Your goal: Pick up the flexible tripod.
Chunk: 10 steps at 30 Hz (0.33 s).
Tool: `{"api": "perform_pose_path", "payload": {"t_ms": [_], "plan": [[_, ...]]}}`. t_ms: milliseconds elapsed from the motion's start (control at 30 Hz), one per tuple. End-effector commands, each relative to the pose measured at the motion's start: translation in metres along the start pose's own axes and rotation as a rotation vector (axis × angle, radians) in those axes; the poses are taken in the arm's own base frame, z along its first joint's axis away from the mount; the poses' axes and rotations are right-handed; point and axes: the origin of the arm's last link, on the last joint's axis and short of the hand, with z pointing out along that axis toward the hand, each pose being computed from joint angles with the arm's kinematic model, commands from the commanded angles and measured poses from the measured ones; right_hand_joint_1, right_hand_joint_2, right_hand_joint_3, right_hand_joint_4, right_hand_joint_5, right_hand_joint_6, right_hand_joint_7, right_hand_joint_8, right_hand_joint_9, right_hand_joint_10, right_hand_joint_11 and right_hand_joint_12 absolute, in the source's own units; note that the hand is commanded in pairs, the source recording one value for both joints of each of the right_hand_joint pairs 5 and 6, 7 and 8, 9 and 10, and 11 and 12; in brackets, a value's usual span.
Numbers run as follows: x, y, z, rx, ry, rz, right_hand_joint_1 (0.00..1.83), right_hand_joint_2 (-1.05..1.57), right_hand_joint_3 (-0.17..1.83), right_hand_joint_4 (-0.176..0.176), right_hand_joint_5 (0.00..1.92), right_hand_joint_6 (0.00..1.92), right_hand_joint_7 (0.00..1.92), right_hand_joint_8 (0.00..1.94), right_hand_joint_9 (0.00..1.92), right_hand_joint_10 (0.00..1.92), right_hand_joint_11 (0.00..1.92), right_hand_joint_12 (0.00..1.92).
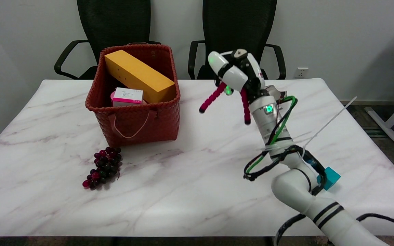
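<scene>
The flexible tripod [212, 98] has magenta segmented legs and a black head with a round mounting plate on top. My right hand [237, 72] grips it around the upper body and holds it in the air, above the table's far middle, to the right of the basket. Two legs dangle below the hand, one slanting down-left, the other hanging straight down beside the wrist. The white fingers hide the tripod's middle and any third leg.
A red woven basket [133, 118] stands at the back left, holding a long yellow box [139, 75] and a small white-and-pink box [127, 96]. A bunch of dark grapes [104, 167] lies in front of it. A teal block [331, 177] sits behind my forearm. Two black chairs stand beyond the table [183, 191].
</scene>
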Motion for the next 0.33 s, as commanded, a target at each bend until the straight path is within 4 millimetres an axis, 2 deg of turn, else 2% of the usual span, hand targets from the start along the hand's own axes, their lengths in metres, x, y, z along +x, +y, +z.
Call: {"api": "perform_pose_path", "payload": {"t_ms": [33, 267, 333], "plan": [[-0.009, -0.027, 0.086, 0.124, 0.035, 0.076, 0.86, 1.21, 0.67, 0.0, 1.52, 1.52, 1.84, 1.84, 1.81, 1.81, 1.89, 1.89], [-0.032, -0.039, 0.134, 0.147, 0.006, 0.101, 0.86, 1.16, 0.7, 0.0, 1.48, 1.48, 1.82, 1.82, 1.78, 1.78, 1.87, 1.87], [-0.04, -0.038, 0.142, 0.136, -0.006, 0.1, 0.87, 1.14, 0.7, 0.0, 1.46, 1.46, 1.81, 1.81, 1.77, 1.77, 1.87, 1.87]]}}
